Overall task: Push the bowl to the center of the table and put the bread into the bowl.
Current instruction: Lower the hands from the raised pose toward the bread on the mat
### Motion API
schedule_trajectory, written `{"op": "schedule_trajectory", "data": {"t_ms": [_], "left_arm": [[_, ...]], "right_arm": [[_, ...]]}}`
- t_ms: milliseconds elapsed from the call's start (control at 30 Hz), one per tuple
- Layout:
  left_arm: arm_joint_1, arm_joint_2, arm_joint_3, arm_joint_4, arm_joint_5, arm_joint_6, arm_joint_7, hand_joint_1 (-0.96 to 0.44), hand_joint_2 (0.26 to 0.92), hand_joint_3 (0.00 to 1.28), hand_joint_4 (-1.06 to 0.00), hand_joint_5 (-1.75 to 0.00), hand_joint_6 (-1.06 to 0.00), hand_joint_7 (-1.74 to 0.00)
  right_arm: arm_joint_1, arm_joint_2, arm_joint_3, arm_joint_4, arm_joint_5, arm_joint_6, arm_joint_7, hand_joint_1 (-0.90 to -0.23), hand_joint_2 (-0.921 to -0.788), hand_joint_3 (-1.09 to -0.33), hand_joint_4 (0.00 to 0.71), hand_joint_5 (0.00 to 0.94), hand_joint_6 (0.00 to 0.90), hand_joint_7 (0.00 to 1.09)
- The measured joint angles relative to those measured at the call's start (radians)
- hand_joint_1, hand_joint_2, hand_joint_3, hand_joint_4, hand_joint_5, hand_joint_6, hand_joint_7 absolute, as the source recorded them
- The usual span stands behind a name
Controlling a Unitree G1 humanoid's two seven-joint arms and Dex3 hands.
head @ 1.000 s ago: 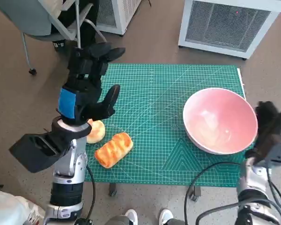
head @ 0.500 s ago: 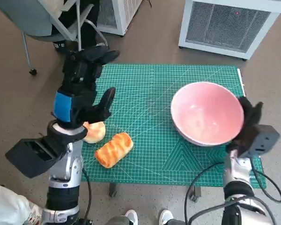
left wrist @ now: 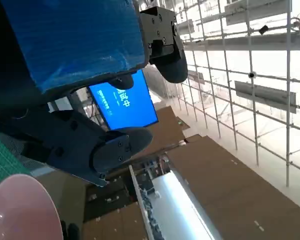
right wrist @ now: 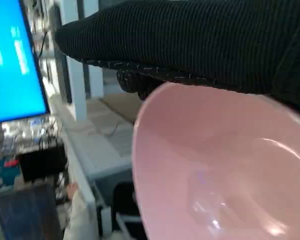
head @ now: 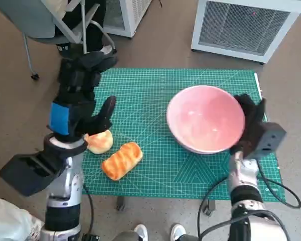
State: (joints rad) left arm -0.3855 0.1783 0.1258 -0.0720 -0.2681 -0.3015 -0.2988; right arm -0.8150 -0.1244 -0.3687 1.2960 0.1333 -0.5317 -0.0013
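Head view: the pink bowl (head: 205,118) sits right of centre in the frame on the green mat (head: 155,100), and the gloved right hand (head: 252,123) presses flat against its right rim, which makes sense for shoving it toward the middle. It holds nothing, though I can't tell how its fingers lie. The left hand (head: 79,98) hovers at the left edge of the mat, fingers apart and holding nothing, parked just above the round bread (head: 98,141) with the striped loaf (head: 122,159) lower in the frame, probably waiting its turn.

Left wrist view: just spread black fingers (left wrist: 115,147) and a sliver of bowl at lower left.

Right wrist view: glove across the top, bowl filling the lower right, touching it.
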Motion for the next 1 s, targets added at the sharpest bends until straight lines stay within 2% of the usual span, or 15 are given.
{"op": "schedule_trajectory", "data": {"t_ms": [233, 367, 567, 700, 767, 833, 1000], "left_arm": [[0.023, 0.01, 0.005, -0.019, 0.011, 0.007, 0.011, -0.28, 0.736, 0.68, 0.0, -0.94, 0.0, -1.03], [0.033, 0.014, 0.006, -0.029, 0.022, 0.008, 0.014, -0.28, 0.749, 0.65, 0.0, -0.94, 0.0, -1.03], [0.06, 0.024, 0.005, -0.06, 0.042, 0.023, 0.019, -0.25, 0.763, 0.62, -0.01, -0.9, 0.0, -1.02], [0.096, 0.06, 0.003, -0.112, 0.098, 0.062, 0.021, -0.25, 0.785, 0.54, -0.06, -0.76, -0.02, -0.96], [0.126, 0.098, 0.003, -0.159, 0.15, 0.106, 0.02, -0.26, 0.849, 0.4, -0.14, -0.61, -0.05, -0.87], [0.159, 0.14, 0.004, -0.207, 0.195, 0.152, 0.015, -0.26, 0.884, 0.31, -0.19, -0.51, -0.08, -0.81], [0.237, 0.235, 0.007, -0.312, 0.287, 0.26, -0.009, -0.28, 0.915, 0.22, -0.32, -0.24, -0.19, -0.59]], "right_arm": [[-0.037, 0.033, 0.004, 0.003, -0.002, 0.024, 0.004, -0.279, -0.921, -0.532, 0.444, 0.009, 0.216, 0.54], [-0.057, 0.041, 0.017, 0.005, -0.012, 0.042, -0.003, -0.273, -0.921, -0.536, 0.445, 0.008, 0.213, 0.55], [-0.091, 0.037, 0.039, 0.006, -0.029, 0.058, -0.041, -0.281, -0.921, -0.545, 0.438, 0.004, 0.211, 0.56], [-0.108, 0.018, 0.063, 0.001, -0.06, 0.051, -0.074, -0.284, -0.921, -0.544, 0.442, 0.006, 0.207, 0.56], [-0.114, 0.006, 0.075, -0.011, -0.069, 0.024, -0.088, -0.288, -0.921, -0.543, 0.442, 0.005, 0.201, 0.56], [-0.114, -0.007, 0.084, -0.032, -0.08, -0.013, -0.094, -0.294, -0.921, -0.54, 0.439, 0.003, 0.186, 0.58], [-0.109, -0.04, 0.113, -0.119, -0.101, -0.139, -0.091, -0.307, -0.921, -0.538, 0.416, 0.002, 0.145, 0.64]]}}
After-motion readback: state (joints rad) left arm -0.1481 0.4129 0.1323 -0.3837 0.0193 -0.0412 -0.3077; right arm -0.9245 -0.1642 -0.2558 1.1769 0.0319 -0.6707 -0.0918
